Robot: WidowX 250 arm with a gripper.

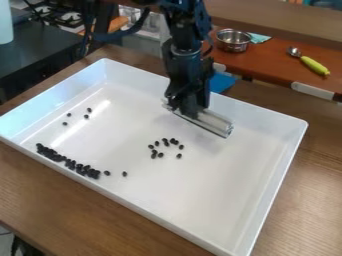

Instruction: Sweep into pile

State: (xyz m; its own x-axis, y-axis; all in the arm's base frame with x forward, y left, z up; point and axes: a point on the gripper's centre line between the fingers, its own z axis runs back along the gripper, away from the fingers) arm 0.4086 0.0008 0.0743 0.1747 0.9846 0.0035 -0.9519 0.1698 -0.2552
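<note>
Brown wooden table point(320, 180) lies under the white tray point(227, 190), which sits at a slant with its near corner running down to the bottom edge of the view. Dark beans lie within the tray in three groups. Most of them form a long, crowded row point(70, 163) by the tray's near left wall, packed so tightly that single beans are hard to make out; a couple of loose ones trail off the end. A smaller, scattered group point(165, 147) is out in the middle of the tray, and four strays point(86, 116) lie toward its far left corner. Over the tray's far side, the black gripper point(192, 107) hangs down and is closed on a shiny bar point(207, 122); how wide a gap is left between its fingers is hard to tell, and the gripped part of the bar is hidden. Behind the tray, partly covered by the arm, is something blue point(222, 82). Farther beyond the tray, an orange counter point(274, 65) bears a metal pot point(233, 41), a teal cloth point(258, 38) and a green-handled spoon point(312, 65). Left of the tray, a pale container point(5, 22) is cut off by the view's edge.
</note>
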